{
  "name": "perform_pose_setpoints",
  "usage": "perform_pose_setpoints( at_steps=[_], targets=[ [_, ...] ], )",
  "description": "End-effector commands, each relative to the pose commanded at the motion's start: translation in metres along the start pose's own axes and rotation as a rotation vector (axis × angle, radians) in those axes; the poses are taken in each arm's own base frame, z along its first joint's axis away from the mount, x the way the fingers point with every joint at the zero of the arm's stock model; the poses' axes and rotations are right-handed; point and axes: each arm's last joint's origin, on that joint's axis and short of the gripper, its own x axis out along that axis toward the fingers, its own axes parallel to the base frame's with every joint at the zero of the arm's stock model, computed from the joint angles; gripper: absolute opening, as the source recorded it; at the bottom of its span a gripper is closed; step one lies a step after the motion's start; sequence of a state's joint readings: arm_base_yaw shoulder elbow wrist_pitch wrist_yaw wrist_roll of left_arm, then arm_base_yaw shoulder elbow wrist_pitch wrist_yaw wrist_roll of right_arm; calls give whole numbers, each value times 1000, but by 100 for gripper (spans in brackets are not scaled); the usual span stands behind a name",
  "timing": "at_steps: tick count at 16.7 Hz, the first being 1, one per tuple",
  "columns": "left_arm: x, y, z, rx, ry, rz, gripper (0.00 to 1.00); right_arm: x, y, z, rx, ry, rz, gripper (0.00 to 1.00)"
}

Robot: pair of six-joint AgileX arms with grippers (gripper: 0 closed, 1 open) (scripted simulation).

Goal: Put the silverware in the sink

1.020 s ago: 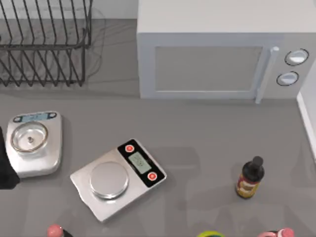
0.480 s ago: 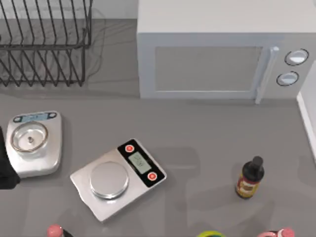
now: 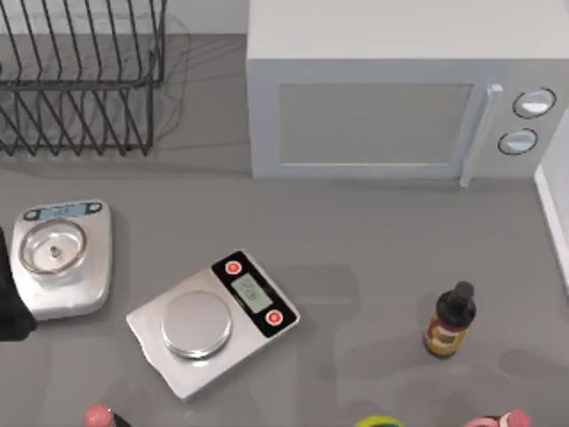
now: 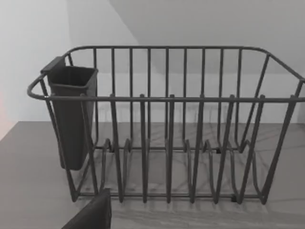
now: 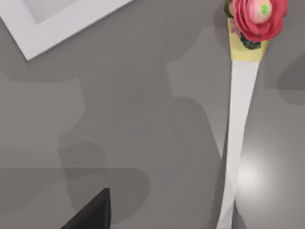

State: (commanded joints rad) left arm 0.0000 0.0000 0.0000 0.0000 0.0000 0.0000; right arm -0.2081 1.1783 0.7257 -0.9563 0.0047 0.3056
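Observation:
A piece of silverware with a long white handle point(image 5: 238, 124) and a pink flower-shaped end point(image 5: 257, 16) lies flat on the grey table in the right wrist view. Its pink end point(image 3: 502, 420) peeks in at the top view's bottom edge, right of centre. A dark part of my right gripper point(image 5: 90, 214) hangs above the bare table, beside the handle and apart from it. The white rim point(image 5: 57, 28) of what looks like the sink crosses that view's corner. My left arm point(image 3: 7, 302) sits at the table's left edge, and its gripper point(image 4: 90, 214) faces the dish rack.
A wire dish rack point(image 3: 80, 80) with a dark cutlery cup point(image 4: 71, 114) stands at the back left, and a microwave point(image 3: 391, 98) at the back. Two kitchen scales point(image 3: 62, 258) point(image 3: 209, 320) and a small dark bottle point(image 3: 449, 320) stand on the table. Another pink item point(image 3: 98, 415) lies at the front left.
Faint shadows on the table at the lower right have shifted a little. The objects and my left arm have stayed where they were.

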Motion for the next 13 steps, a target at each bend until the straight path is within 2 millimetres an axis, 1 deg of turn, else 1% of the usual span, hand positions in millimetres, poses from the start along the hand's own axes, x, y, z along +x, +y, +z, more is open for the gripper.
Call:
perform_pose_setpoints(
  at_steps=[2,4,10,11,13],
  targets=[
    [0,0,0,0,0,0,100,2,0,11,39,91,-32,100],
    [0,0,0,0,0,0,100,3,0,17,63,138,-49,100],
    [0,0,0,0,0,0,100,4,1,18,63,147,-51,100],
    [0,0,0,0,0,0,100,7,1,18,65,148,-52,100],
    [0,0,0,0,0,0,100,20,1,18,67,151,-53,100]
  ],
)
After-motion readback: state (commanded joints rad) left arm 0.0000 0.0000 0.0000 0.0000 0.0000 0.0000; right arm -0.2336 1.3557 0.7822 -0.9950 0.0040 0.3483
